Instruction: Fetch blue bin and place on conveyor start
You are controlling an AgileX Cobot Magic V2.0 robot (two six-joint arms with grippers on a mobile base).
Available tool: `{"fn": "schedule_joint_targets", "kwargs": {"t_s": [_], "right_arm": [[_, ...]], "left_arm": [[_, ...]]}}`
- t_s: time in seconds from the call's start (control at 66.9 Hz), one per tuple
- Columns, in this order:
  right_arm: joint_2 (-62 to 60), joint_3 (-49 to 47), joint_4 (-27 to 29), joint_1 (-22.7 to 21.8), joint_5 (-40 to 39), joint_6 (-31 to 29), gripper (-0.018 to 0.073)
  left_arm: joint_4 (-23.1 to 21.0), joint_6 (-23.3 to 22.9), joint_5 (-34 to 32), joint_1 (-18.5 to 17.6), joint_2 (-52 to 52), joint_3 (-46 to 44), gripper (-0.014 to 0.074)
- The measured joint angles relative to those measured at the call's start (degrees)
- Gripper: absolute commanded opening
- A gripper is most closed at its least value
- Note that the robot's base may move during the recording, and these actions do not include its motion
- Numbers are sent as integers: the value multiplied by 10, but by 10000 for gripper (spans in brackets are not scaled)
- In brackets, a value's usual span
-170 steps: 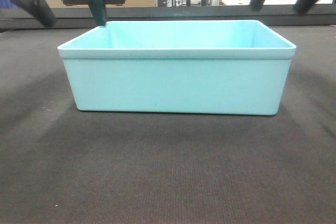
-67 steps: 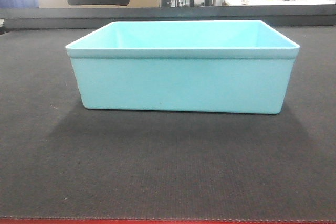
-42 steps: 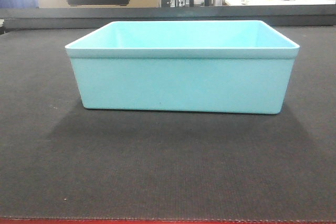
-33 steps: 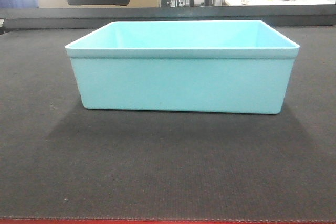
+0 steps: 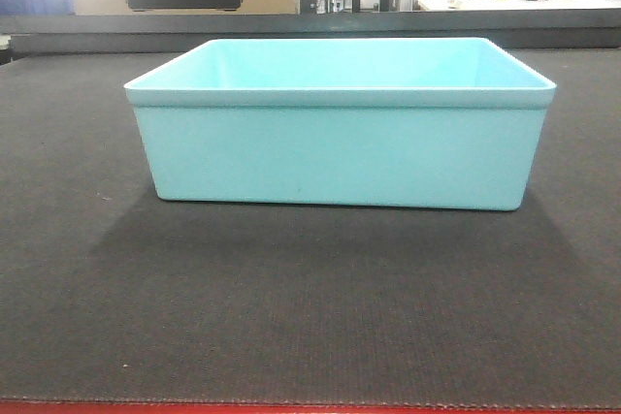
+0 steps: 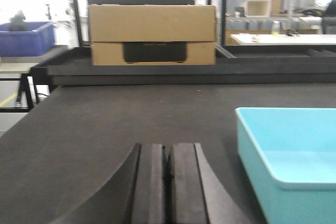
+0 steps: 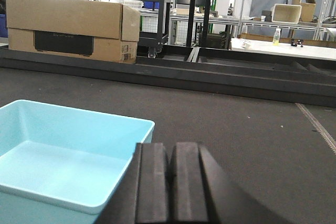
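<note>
Both arms gone from front view vs 2.5 s ago; blue bin (image 5: pixel 340 123) sits free on conveyor start (image 5: pixel 291 307), left gripper (image 6: pixel 167 182) & right gripper (image 7: pixel 169 187) jaws together, empty — placement looks done.

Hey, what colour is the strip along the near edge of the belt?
Red; the strip shows best in the front-facing view, below the dark belt.

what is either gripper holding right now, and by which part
Nothing. Both the left gripper and right gripper are shut and empty, clear of the blue bin.
</note>
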Motion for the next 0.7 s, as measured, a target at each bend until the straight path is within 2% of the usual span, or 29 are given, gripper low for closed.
{"fn": "schedule_joint_targets", "kwargs": {"t_s": [0.15,0.239,0.344,0.703], "right_arm": [[0,0,0,0,0,0,-162],[0,0,0,0,0,0,-162],[0,0,0,0,0,0,-162],[0,1,0,0,0,0,-162]], "left_arm": [[-7,9,-55,20,-68,105,-111],[-9,10,-62,25,-107,154,-111],[-10,10,-40,25,-117,162,-111],[-10,11,-41,25,-118,164,-111]]}}
